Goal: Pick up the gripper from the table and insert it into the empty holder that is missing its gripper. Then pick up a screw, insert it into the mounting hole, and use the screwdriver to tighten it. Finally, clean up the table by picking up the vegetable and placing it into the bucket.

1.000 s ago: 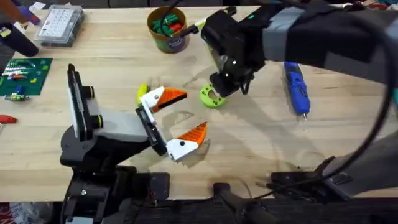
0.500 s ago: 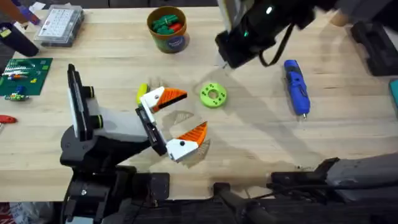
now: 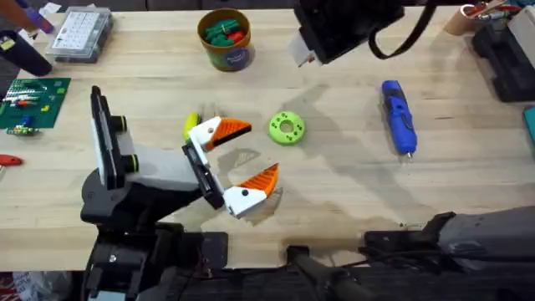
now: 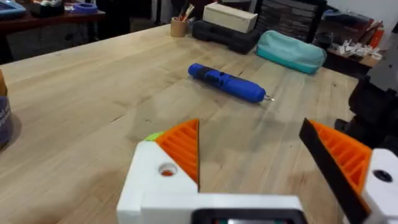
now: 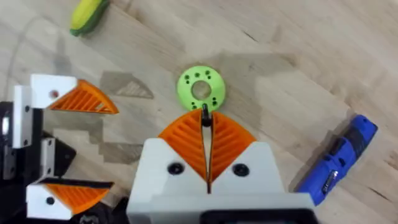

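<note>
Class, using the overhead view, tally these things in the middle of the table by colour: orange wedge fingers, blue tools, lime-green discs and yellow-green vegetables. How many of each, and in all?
Orange wedge fingers: 2
Blue screwdriver: 1
Lime-green disc: 1
Yellow-green vegetable: 1
Total: 5

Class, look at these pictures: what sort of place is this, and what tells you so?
Probably a robotics or electronics workshop. A wooden worktable carries a blue electric screwdriver, a clear parts box and a green circuit board.
</note>
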`<state>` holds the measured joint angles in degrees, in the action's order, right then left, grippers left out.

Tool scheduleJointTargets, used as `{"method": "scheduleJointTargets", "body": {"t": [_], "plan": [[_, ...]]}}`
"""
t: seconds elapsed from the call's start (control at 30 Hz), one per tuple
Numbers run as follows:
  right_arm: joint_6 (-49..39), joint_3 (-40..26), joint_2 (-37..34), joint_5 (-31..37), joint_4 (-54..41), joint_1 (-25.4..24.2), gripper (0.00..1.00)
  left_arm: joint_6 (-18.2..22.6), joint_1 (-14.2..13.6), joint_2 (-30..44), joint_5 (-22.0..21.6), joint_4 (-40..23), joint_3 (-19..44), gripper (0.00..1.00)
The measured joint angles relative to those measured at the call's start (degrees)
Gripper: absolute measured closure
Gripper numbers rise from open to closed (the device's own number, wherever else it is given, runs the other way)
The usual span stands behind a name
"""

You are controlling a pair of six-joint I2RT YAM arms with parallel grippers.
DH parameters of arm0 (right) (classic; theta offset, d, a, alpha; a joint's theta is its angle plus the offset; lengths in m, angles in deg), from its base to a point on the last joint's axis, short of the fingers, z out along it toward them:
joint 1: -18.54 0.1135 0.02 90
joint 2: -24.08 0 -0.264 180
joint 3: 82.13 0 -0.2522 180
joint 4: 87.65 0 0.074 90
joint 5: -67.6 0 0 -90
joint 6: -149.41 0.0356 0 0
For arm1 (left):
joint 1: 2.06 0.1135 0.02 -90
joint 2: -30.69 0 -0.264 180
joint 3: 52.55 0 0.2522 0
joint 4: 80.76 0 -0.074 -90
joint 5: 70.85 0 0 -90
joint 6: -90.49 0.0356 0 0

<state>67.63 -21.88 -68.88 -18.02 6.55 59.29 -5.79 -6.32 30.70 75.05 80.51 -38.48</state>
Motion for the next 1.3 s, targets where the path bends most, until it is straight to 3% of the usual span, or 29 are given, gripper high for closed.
{"method": "scheduleJointTargets", "body": {"t": [0.8,1.03,1.3], "plan": [[-6.97,-15.74,-9.17,-8.92,-3.93,11.87,0.998,0.00,0.00,0.00,0.00,0.00,0.00,0.006],[-11.29,-16.11,-10.21,-9.79,-3.49,15.64,0.998,0.00,0.00,0.00,0.00,0.00,0.00,0.006],[-13.23,-16.26,-11.55,-9.86,-3.19,16.02,0.998,0.00,0.00,0.00,0.00,0.00,0.00,0.006]]}}
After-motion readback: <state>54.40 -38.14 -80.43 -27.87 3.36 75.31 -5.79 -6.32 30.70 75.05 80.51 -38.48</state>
